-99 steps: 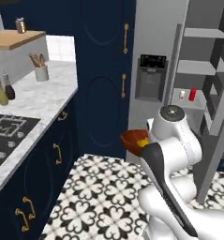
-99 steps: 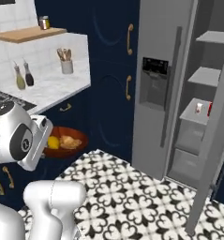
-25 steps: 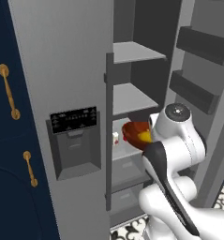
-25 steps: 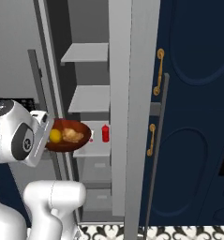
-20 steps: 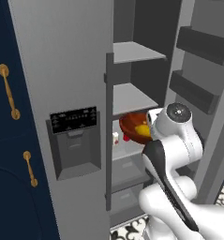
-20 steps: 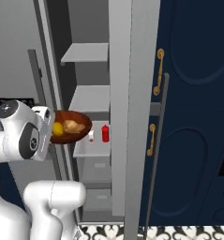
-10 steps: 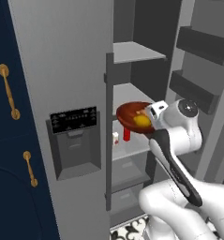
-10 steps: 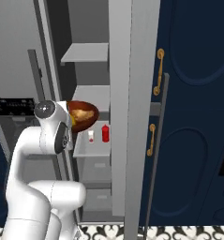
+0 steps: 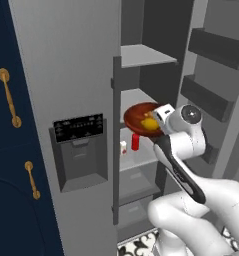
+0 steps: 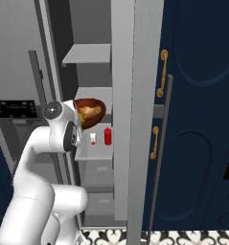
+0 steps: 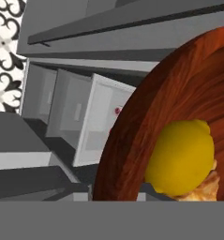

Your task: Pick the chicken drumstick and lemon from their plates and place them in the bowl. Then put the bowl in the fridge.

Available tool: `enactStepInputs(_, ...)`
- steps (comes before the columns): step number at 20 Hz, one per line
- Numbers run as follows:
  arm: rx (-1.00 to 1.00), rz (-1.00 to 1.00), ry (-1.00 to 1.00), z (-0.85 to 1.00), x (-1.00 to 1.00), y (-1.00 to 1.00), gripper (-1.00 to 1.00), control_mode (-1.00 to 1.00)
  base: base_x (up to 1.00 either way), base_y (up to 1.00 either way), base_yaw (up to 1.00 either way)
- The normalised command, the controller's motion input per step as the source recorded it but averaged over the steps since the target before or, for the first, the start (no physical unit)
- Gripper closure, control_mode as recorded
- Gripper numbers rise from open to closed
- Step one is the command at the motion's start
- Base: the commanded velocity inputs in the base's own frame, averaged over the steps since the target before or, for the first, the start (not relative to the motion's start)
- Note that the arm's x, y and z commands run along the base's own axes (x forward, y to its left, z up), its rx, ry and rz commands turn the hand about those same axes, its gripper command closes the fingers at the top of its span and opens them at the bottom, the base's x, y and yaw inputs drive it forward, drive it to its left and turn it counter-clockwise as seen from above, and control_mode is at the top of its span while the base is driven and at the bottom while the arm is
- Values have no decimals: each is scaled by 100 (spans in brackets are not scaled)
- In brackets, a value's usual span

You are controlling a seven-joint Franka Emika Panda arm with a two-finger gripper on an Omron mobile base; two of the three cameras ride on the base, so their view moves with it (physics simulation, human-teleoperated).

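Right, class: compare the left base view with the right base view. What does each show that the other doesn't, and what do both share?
Left base view alone: the door bins at right.

Right base view alone: the navy cabinet to the right of the fridge, with two brass handles beside it.

Both: the arm holding the bowl up at the open fridge, the lemon inside it, and a red bottle on a shelf.

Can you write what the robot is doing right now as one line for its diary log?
stage: carrying to fridge | gripper: shut on bowl | bowl: tilted, at open shelves | inside: lemon, chicken drumstick
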Motion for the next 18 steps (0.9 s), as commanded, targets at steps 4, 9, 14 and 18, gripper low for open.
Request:
enactStepInputs(4, 2, 0, 0, 1, 57, -28, 100, -100, 0, 0, 0)
enactStepInputs(9, 5, 0, 0, 1, 67, -8, 100, -100, 0, 0, 0)
enactStepInputs(14, 8, 0, 0, 0, 59, 4, 100, -100, 0, 0, 0)
enactStepInputs(18, 2, 0, 0, 0, 63, 4, 100, -100, 0, 0, 0)
